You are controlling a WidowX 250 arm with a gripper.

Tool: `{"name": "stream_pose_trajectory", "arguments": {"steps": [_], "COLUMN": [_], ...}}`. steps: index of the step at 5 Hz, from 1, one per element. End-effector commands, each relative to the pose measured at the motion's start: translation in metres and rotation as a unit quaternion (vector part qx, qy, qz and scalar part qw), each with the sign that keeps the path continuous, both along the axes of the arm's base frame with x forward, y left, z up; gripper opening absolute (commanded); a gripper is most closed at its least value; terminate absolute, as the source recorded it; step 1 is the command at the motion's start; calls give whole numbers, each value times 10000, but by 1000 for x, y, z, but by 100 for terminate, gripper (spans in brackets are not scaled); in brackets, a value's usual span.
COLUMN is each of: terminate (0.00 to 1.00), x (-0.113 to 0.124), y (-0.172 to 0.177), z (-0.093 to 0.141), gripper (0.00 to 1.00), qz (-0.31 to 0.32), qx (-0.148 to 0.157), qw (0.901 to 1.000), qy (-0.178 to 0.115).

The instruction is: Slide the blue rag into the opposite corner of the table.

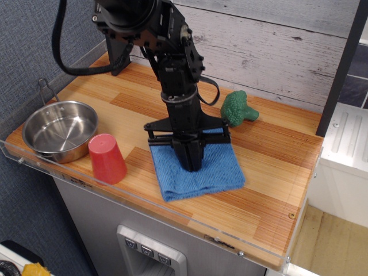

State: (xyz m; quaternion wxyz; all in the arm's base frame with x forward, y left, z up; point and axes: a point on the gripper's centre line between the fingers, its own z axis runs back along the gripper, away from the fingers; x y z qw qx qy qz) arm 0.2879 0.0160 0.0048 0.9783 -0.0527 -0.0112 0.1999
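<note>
The black gripper points straight down with its tip pressed onto the blue rag; its jaws are drawn together into one dark wedge with no gap showing, and nothing is pinched between them, only the cloth beneath the tip. The rag lies flat near the front edge of the counter, about midway along it, with one front corner close to the clear acrylic rim. To its left stand an upturned red cup and, just beside that, a steel bowl at the front left corner. A green broccoli toy sits behind the rag, apart from it. Behind the counter is a grey plank wall, and blue-grey fabric panelling runs along the left.
</note>
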Motion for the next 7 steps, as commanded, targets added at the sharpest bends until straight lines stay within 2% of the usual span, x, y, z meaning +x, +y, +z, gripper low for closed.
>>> {"name": "stream_pose_trajectory", "arguments": {"steps": [1,2,3,4,5,7], "terminate": [0,0,0,0,0,0], "x": [-15,-14,-2,16,29,48], "y": [32,43,58,67,74,92], "z": [3,6,10,14,19,23], "gripper": [0,0,0,0,0,0], "qz": [448,588,599,492,481,626], "qx": [653,692,736,922,812,904], "qw": [9966,9956,9954,9945,9955,9939], "qy": [220,236,138,39,-111,-67]}}
